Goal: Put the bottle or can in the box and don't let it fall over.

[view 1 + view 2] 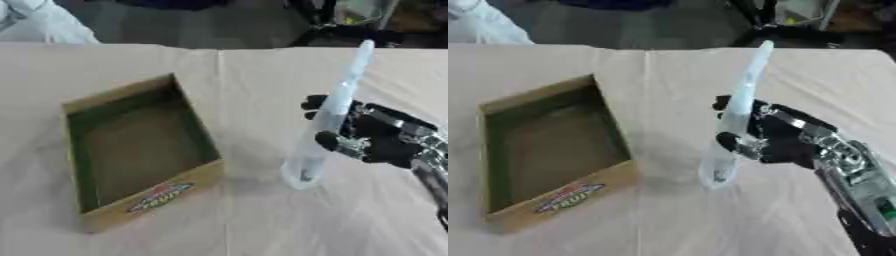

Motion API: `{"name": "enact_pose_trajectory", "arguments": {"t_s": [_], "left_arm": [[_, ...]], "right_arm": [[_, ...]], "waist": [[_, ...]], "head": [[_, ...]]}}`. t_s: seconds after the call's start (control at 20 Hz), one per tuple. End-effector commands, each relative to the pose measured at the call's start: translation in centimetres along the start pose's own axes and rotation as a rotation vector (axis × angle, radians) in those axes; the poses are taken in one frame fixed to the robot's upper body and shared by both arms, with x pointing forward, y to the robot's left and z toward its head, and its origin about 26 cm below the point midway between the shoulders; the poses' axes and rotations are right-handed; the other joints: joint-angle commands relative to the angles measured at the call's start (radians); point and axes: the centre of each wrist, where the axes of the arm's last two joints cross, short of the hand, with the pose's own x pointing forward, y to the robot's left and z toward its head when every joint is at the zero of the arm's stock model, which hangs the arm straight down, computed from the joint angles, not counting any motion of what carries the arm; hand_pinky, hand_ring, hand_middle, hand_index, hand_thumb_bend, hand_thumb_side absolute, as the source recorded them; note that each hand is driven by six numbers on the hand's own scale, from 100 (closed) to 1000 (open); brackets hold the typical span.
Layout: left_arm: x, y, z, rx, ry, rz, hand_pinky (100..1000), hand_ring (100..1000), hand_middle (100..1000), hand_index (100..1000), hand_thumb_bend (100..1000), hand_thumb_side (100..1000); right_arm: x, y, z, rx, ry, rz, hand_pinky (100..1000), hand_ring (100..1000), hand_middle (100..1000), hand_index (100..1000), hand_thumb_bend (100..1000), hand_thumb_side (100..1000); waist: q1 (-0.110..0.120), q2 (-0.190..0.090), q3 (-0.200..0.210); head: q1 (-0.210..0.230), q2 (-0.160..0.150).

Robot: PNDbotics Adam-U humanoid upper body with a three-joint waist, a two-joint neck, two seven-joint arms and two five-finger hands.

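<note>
— So where was the tall, clear, pale-blue plastic bottle (331, 116) at that moment?

— Upright but leaning, its slim neck tipped toward the far right and its wider base low against the beige cloth-covered table (262, 220), right of the box. Whether the base touched the cloth or hung just above it could not be told. Something small and dark showed through the clear wall near the bottom.

— And what was next to it?

— The robot's black right hand with silver joints (776, 137) came in from the right edge. Its fingers (724, 103) and thumb were open around the bottle's middle, fingers behind it and the thumb in front, lower down. The silver forearm ran off toward the lower right corner.

— Where did the box sit?

— The open, shallow brown cardboard box with a dark green lining (138, 150) lay on the table left of the bottle, near but apart from it, set askew to the table's edge. Nothing showed inside it. A red, yellow and blue printed label (159, 196) ran along its near outer wall; the lettering could not be read.

— Anything else on the table?

— A crease in the cloth (220, 100) ran from the far edge toward the near edge, between the box and the bottle. The left hand appeared in neither view.
</note>
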Motion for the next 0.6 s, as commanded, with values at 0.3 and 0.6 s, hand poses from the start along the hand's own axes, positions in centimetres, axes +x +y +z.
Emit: {"name": "enact_pose_trajectory", "arguments": {"t_s": [0.3, 0.6], "left_arm": [[1.1, -0.2, -0.9, -0.021, -0.049, 0.007, 1000, 1000, 937, 728, 419, 427], [1.3, -0.3, -1.2, -0.021, -0.058, 0.02, 1000, 1000, 937, 726, 412, 430]], "right_arm": [[-0.9, -0.9, -1.1, 0.029, 0.012, -0.04, 1000, 1000, 885, 1000, 268, 363], [-0.9, -0.7, -1.7, 0.078, 0.018, -0.056, 1000, 1000, 861, 1000, 257, 342]], "waist": [[0.01, -0.001, 0.019], [0.01, 0.004, 0.029]], "head": [[-0.027, -0.028], [-0.033, -0.036]]}}
